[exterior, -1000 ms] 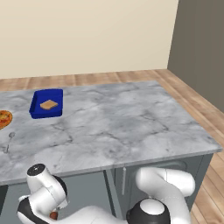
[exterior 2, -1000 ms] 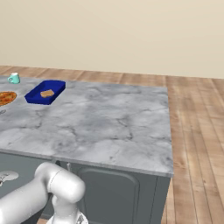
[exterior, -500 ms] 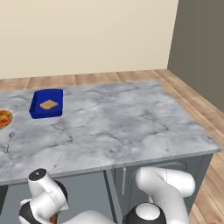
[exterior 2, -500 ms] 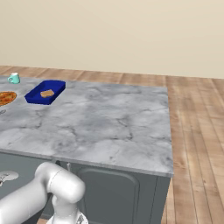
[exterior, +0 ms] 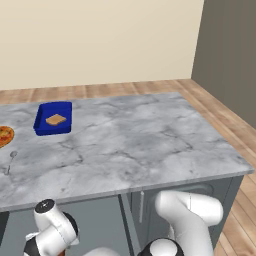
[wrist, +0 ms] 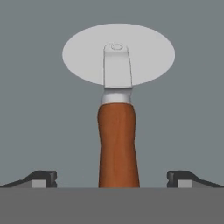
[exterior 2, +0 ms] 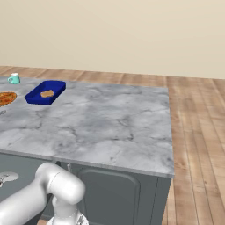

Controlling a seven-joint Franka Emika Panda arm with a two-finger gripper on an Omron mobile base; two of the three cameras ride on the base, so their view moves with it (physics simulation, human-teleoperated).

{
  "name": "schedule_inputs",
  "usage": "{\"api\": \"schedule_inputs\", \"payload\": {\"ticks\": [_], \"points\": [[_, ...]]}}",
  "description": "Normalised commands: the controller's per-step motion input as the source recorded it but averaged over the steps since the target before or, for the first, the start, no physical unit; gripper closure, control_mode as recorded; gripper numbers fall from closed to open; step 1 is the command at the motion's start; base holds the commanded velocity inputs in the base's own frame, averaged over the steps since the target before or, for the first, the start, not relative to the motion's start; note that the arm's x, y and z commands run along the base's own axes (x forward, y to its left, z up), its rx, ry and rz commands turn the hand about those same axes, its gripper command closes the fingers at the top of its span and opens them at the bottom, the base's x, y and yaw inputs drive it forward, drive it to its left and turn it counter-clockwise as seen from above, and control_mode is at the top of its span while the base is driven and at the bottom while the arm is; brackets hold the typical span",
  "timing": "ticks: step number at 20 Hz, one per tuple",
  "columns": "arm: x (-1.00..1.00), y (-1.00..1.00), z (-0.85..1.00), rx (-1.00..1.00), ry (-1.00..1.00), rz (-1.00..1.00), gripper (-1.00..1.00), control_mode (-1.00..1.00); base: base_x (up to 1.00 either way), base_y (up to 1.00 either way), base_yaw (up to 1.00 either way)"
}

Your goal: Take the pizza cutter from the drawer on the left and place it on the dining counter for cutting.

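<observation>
We've got the gripper spread wide over the pizza cutter, which lies flat on the grey drawer floor, handle between the fingertips, not gripped.

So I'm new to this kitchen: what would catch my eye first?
In the hand view, the pizza cutter lies on the grey drawer floor, its handle between the open fingers. On the marble dining counter, a blue tray stands near the far left.
</observation>
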Motion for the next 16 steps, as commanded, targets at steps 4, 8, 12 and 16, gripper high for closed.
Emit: {"api": "schedule_inputs", "payload": {"ticks": [4, 8, 12, 16], "points": [[0.0, 0.0, -0.21, 0.0, 0.0, 0.0, -1.0, -1.0, 0.0, 0.0, 0.0], [0.0, 0.0, -0.19, 0.0, 0.0, 0.0, -1.0, -1.0, 0.0, 0.0, 0.0], [0.0, 0.0, -0.21, 0.0, 0.0, 0.0, -1.0, -1.0, 0.0, 0.0, 0.0], [0.0, 0.0, -0.27, 0.0, 0.0, 0.0, -1.0, -1.0, 0.0, 0.0, 0.0]]}}
